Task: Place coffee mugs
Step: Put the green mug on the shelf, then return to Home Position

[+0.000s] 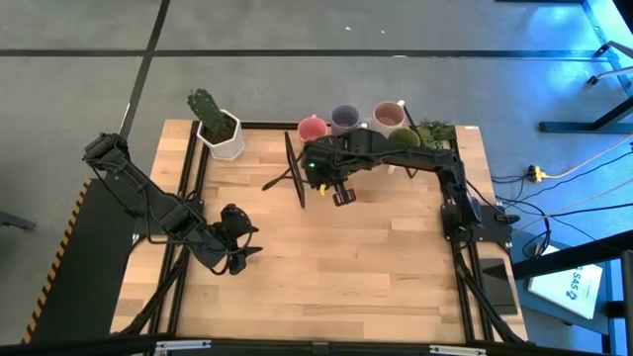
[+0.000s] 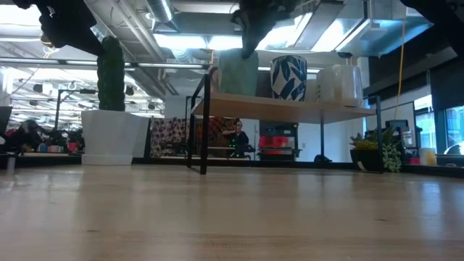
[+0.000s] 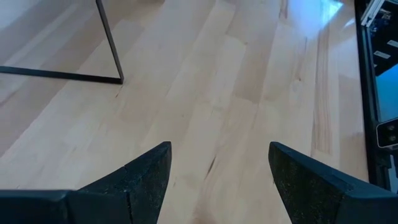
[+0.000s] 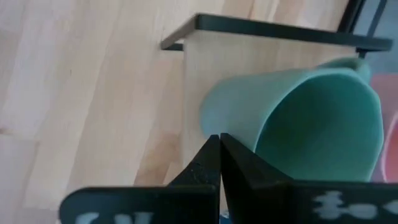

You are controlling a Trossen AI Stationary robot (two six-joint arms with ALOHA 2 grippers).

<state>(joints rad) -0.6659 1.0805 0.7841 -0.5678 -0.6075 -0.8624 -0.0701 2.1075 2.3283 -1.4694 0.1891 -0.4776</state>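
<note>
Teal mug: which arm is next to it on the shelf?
Right. The right gripper is shut and empty, beside the teal mug on the shelf. The left gripper is open, empty, over bare table.

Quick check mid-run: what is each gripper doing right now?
Left gripper: open, empty, over bare table.
Right gripper: shut, empty, beside the teal mug at the shelf.

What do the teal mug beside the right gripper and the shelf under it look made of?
The teal mug looks like matte-glazed ceramic: a smooth, even wall with soft sheen. The shelf looks like a pale wood board in a thin black metal frame, going by its grain and dark edge. The right gripper is shut and empty, beside the mug.
</note>
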